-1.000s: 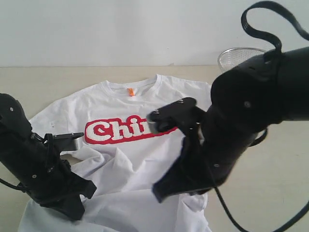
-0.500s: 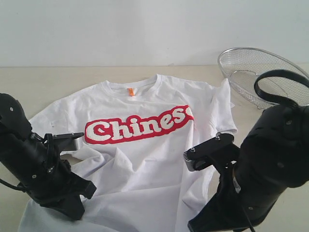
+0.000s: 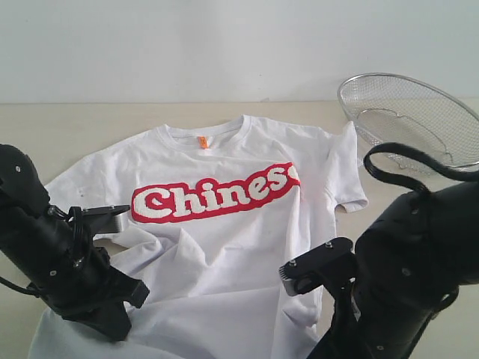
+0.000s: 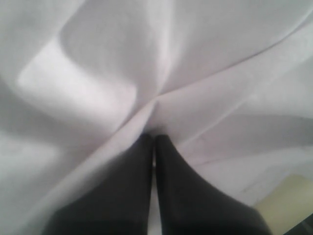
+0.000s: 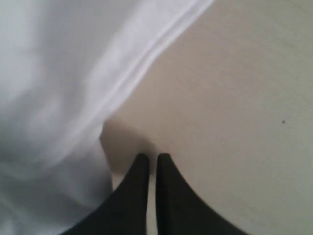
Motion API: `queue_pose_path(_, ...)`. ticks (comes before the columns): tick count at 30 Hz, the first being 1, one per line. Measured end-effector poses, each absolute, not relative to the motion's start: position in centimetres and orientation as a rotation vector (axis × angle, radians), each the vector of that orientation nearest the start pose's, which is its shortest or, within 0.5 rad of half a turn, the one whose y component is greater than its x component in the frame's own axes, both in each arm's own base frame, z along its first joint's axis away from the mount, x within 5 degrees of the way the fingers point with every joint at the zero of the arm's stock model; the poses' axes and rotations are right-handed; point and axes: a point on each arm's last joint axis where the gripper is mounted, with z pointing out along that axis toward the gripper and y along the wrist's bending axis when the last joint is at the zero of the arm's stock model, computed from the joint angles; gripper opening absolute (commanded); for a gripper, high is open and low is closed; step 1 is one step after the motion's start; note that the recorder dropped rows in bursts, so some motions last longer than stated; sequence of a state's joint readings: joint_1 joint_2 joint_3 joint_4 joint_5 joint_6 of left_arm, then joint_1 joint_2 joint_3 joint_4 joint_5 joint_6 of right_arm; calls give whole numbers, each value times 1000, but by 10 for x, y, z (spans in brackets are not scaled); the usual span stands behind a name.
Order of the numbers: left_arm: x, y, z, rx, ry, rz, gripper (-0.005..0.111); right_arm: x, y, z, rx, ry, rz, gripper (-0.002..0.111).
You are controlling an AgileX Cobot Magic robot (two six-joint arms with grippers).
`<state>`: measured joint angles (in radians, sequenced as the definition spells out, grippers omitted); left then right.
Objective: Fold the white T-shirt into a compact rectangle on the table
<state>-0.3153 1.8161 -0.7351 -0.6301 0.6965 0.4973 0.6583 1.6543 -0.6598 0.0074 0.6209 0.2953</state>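
- White T-shirt (image 3: 224,247) is lying face-up, rumpled, on your counter (image 3: 75,123).
- Your left jaws are clamping together on a fold of its fabric.
- Your right jaws are sitting fully closed, holding nothing, over bare counter beside its edge.

The wire basket (image 3: 404,112) fills the far right corner of the table (image 3: 75,123). Bare tabletop runs clear along the far edge behind the white T-shirt (image 3: 224,247) and between its sleeve and the basket. On the near side the left arm (image 3: 52,262) and the right arm (image 3: 412,269) crowd over the shirt's lower corners
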Motion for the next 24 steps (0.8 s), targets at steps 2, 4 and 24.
queue_pose_path(2, 236, -113, 105, 471, 3128, -608, 5, 188, 148, 123, -562, 3057, 65, 0)
queue_pose_path(4, 236, -113, 105, 471, 3128, -608, 5, 186, 153, 124, -587, 3063, 152, 0)
queue_pose_path(24, 236, -113, 105, 466, 3128, -612, 5, 217, 239, 161, -799, 2698, 785, 0)
